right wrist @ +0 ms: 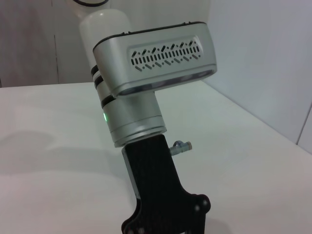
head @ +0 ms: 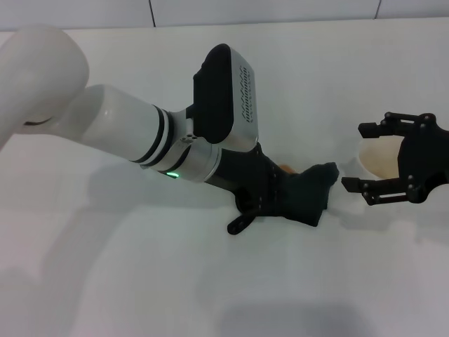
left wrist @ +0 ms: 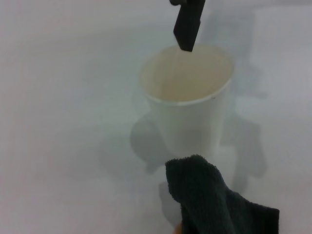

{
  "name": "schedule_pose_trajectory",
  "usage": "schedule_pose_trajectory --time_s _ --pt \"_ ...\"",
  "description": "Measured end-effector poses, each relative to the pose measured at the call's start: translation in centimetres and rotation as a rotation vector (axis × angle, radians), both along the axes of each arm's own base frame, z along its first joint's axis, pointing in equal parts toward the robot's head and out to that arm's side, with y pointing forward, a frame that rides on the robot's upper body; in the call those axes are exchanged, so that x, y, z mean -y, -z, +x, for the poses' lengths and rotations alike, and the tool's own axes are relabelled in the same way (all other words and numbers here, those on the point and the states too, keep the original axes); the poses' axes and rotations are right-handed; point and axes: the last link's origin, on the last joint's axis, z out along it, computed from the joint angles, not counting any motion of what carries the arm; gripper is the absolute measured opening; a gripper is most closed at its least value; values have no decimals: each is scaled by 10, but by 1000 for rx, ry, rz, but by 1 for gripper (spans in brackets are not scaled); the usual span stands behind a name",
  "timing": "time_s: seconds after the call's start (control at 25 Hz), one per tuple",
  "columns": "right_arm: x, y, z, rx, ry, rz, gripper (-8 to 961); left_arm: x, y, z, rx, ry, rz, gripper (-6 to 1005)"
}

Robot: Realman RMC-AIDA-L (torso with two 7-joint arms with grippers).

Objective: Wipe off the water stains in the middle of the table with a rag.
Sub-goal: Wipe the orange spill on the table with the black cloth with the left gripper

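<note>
My left pincer (head: pixel 280 200) is low on the white counter (head: pixel 140 267) near its middle, closed on a dark rag (head: pixel 312 191) that lies bunched against the surface. The rag's free end points toward a white paper cup (head: pixel 379 156) and stops just short of it; the left wrist view shows the same rag (left wrist: pixel 214 204) in front of the cup (left wrist: pixel 187 105), which stands upright. A sliver of the orange-brown water stains (head: pixel 286 168) shows at the rag's far edge; the remainder is hidden under the rag and my pincer. My right pincer (head: pixel 361 158) sits at the counter's right side, its jaws spread wide above the cup; I cannot tell whether they touch it. My right wrist view shows my left arm's wrist housing (right wrist: pixel 156 63) and the black pincer below it.
</note>
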Motion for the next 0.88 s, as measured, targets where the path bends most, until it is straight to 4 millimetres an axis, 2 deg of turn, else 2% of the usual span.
schedule_pose_trajectory --time_s 0.48,0.88 --pt "2 2 2 -1 7 -11 868 -16 -7 -12 -48 -4 78 94" --pt "3 3 3 -3 11 -13 868 -35 -27 -22 -46 -48 174 96"
